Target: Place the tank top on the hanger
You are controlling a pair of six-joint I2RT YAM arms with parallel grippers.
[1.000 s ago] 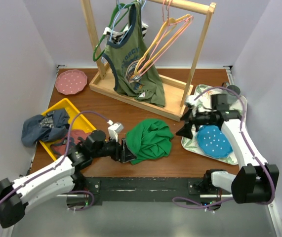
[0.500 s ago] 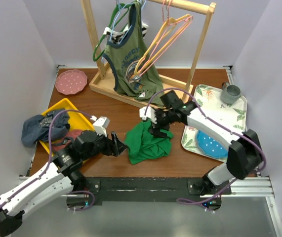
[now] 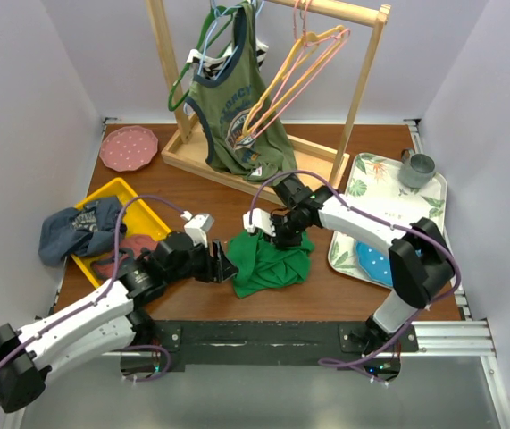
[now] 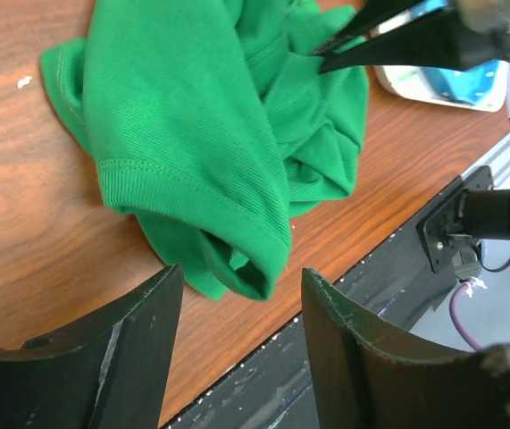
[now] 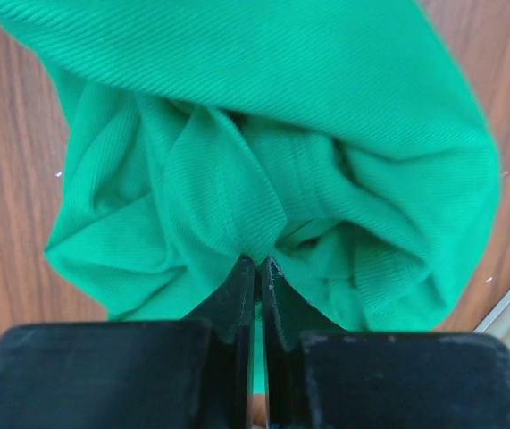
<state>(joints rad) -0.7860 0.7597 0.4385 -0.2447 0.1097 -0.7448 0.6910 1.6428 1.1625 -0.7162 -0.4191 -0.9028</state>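
Starting nearest you, your left gripper point(image 4: 241, 277) stands part open, holding nothing, its tips just beside the near hem of the crumpled tank top point(image 3: 272, 261) on the table. Your right gripper point(image 5: 256, 261) is pinched on a fold at its far side. Beyond, the hanger point(image 3: 271, 92) hangs on the wooden rack point(image 3: 359, 85), crowded by pink hangers point(image 3: 321, 46) and an olive top point(image 3: 228, 112).

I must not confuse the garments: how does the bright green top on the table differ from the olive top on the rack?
The bright green top lies crumpled on the table; the olive top hangs on the wooden rack. The bright green top is plain; the olive top has a round print and dark trim. Both are green fabric.
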